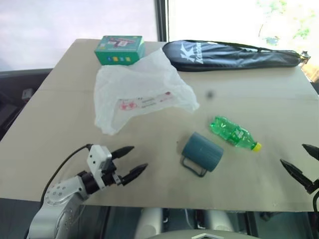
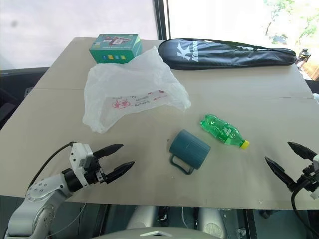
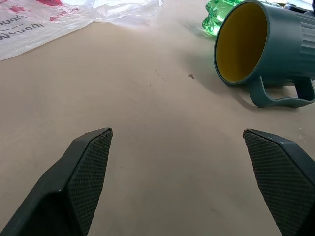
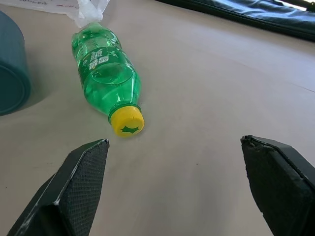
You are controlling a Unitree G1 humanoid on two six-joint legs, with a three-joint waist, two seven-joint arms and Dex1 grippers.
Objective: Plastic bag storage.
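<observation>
A beige table [image 1: 259, 99] stands before bright windows. The bag [image 1: 139, 89] lies spread beyond the mug [image 1: 202, 152], touching the box [image 1: 119, 49]. Left gripper [image 1: 130, 162] and right gripper [image 2: 285, 159] gape wide, empty. The left wrist view reveals the mug's yellow inside.

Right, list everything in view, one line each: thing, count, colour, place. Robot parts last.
table: one, beige, under everything.
plastic bag: one, translucent white with red print, far left of centre, spread but crumpled.
box: one, green, far edge, at the bag's far edge.
racket cover: one, black with white lettering, far right.
mug: one, dark teal with yellow inside, on its side near centre.
bottle: one, green with yellow cap, lying right of the mug.
left gripper: one, black fingers, open, near left edge.
right gripper: one, black fingers, open, near right edge.
</observation>
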